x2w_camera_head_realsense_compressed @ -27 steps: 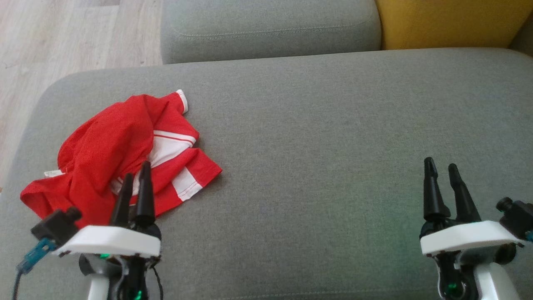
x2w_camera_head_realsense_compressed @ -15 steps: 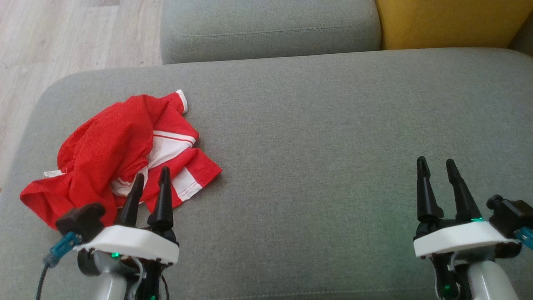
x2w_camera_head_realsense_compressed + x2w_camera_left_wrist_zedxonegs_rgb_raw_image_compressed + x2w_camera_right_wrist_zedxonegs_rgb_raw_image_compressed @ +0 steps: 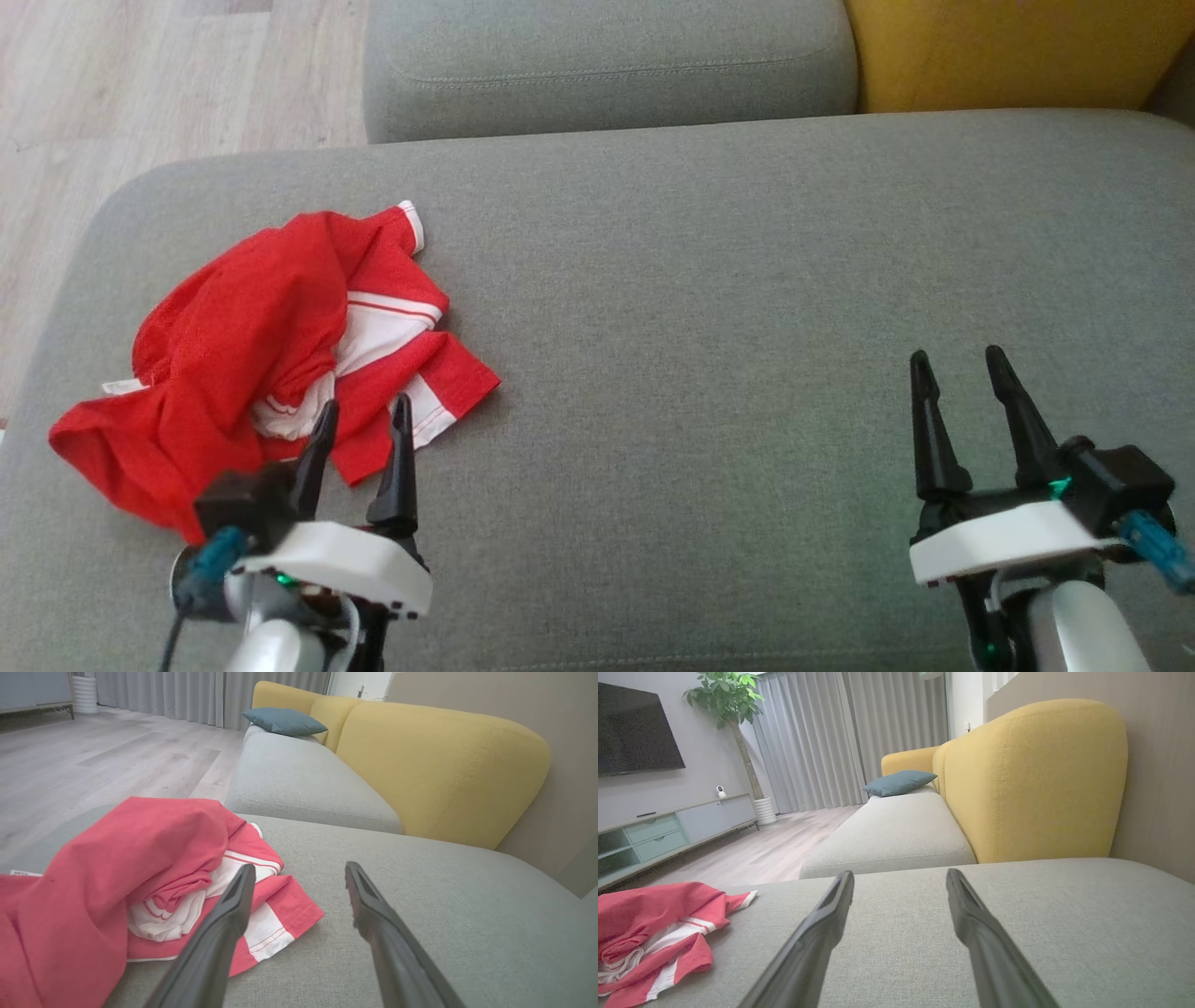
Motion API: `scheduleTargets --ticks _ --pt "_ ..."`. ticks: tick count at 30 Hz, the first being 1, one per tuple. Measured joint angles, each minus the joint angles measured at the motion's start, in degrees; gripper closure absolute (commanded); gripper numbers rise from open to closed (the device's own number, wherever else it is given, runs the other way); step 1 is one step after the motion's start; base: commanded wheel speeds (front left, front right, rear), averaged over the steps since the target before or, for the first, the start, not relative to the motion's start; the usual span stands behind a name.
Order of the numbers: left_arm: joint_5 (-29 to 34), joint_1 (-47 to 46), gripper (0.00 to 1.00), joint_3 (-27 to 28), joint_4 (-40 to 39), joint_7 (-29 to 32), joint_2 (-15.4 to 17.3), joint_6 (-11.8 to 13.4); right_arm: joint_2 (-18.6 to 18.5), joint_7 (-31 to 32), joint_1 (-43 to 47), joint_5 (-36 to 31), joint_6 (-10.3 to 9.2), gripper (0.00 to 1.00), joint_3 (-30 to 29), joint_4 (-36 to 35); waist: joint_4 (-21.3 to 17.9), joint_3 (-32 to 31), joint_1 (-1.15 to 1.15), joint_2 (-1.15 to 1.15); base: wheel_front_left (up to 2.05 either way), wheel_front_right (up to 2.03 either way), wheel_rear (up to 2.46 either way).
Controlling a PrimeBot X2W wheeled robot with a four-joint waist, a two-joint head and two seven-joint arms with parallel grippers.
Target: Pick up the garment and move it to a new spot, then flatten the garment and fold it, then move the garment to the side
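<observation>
**Both claws open, garment bunched at left**

Red-and-white garment (image 3: 252, 345) lies crumpled on the grey seat (image 3: 709, 280), toward its left end, w/ wood floor (image 3: 140, 84) beyond that edge. Left claw (image 3: 365, 404) sits at the garment's near-right hem, fingers spread wide, nothing btwn them. In its wrist view one finger overlaps the white stripe; contact can't be told. Right claw (image 3: 957, 355) is well apart, over bare seat at right, also wide open & empty. Second grey cushion (image 3: 607, 65) lies behind, yellow backrest (image 3: 1008, 47) at far right.
</observation>
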Motion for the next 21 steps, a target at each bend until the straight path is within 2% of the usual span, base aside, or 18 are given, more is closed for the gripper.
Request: scheduleTargets --ticks 15,17,19,21 --pt "9.79 -0.36 0.0 -7.22 0.05 -2.52 3.27 5.6 -0.02 -2.45 0.02 -11.91 0.0 0.0 0.58 -1.47 -0.05 -0.11 0.0 0.0 0.0 0.0 0.0" --pt "10.11 -0.36 0.0 -7.27 -0.12 -3.01 3.24 6.47 -0.03 -2.98 0.09 -11.59 0.0 0.0 1.02 -1.41 0.01 -0.15 0.0 0.0 0.0 0.0 0.0" --pt "9.6 -0.35 0.0 -7.06 -0.86 -3.31 2.98 6.45 -0.03 -3.2 0.17 -8.69 -0.01 0.0 1.3 -0.45 0.09 -0.23 0.0 0.0 0.0 0.0 0.0" --pt "8.99 -0.32 0.0 -6.65 -1.87 -3.54 2.57 6.12 -0.07 -3.57 0.21 -8.92 0.0 0.0 1.88 -0.09 0.17 -0.29 0.0 0.0 0.0 0.0 0.0"
